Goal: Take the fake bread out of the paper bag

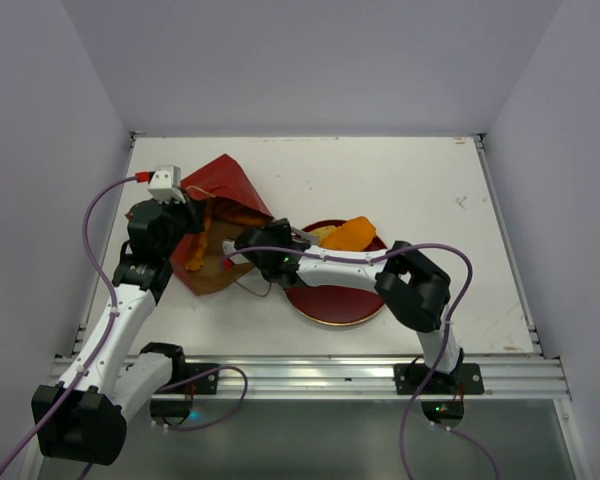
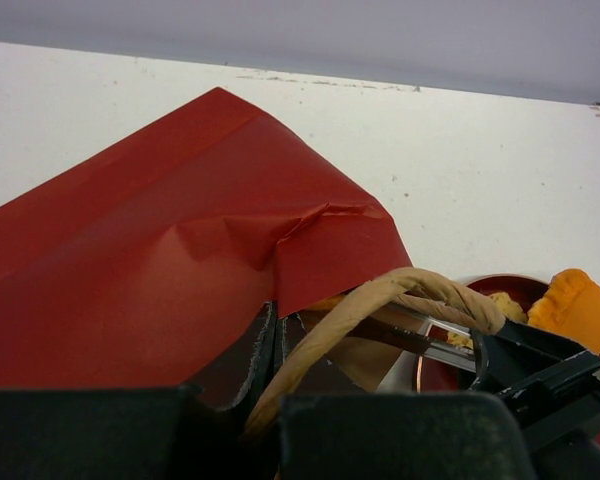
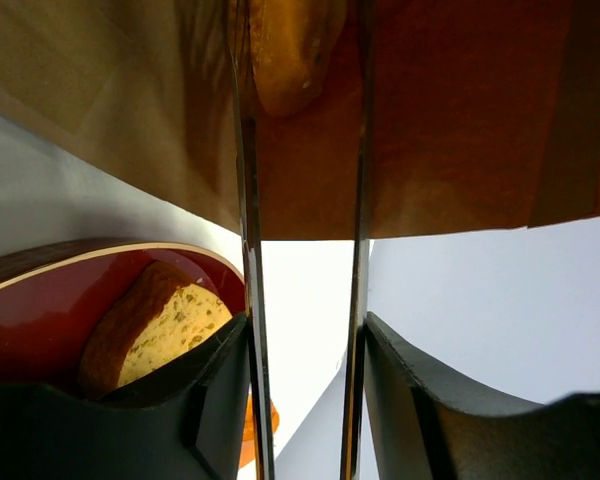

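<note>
The paper bag lies on its side at the table's left, red outside, brown inside, mouth toward the plate. My left gripper is shut on its rim and cord handle; the red wall fills the left wrist view above that gripper. My right gripper reaches into the mouth, open. In the right wrist view its thin fingers stand either side of a golden loaf inside the bag. An orange loaf and a pale slice lie on the plate.
The round red plate sits right of the bag, under my right arm. It shows in the right wrist view with the slice, and in the left wrist view with the orange loaf. White walls surround the table.
</note>
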`<state>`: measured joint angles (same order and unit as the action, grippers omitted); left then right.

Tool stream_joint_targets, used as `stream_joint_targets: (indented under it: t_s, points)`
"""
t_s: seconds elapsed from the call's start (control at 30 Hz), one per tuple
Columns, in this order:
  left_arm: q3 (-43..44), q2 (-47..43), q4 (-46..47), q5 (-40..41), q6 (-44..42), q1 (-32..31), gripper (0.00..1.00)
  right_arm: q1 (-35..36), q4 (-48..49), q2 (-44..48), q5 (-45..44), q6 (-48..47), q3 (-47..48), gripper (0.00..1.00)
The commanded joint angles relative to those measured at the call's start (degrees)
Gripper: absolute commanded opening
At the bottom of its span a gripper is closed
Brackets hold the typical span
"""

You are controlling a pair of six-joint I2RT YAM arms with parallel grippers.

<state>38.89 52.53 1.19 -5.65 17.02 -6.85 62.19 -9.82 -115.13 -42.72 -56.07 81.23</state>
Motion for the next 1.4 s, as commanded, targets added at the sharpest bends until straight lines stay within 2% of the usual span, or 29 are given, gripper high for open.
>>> stream_joint_targets:
  t_s: [0.0, 0.07, 0.27, 0.6, 1.03, 1.37]
  points:
    - [1.45, -0.94, 3.38, -0.77, 1.18, 0.44, 0.00, -0.23, 3.50, -1.32, -3.42, -1.32, 1.12, 0.48]
    - [1.45, -1.03, 3.38, -0.59, 1.18, 0.44, 0.00, -0.41, 3.50, -1.85, -3.69, -1.32, 1.38, 0.45]
    - [1.45, -1.12, 3.38, -0.59, 1.18, 0.44, 0.00, -0.41, 3.06, -1.59, -3.60, -1.23, 1.39, 0.26]
    - [1.45, -0.77, 3.29, 0.02, 1.35, 0.79, 0.00, -0.32, -0.72, 4.56, 0.18, 1.75, 0.77, 0.00]
    - [1.10, 0.29, 2.94, 0.82, 1.35, 1.49, 0.00, 0.74, -6.52, 13.26, 6.15, 4.83, -3.18, 0.00]
    - [1.09, 0.90, 3.03, 0.99, 1.53, 1.75, 0.00, 0.82, -17.86, 18.54, 14.77, 11.25, 0.85, 0.00]
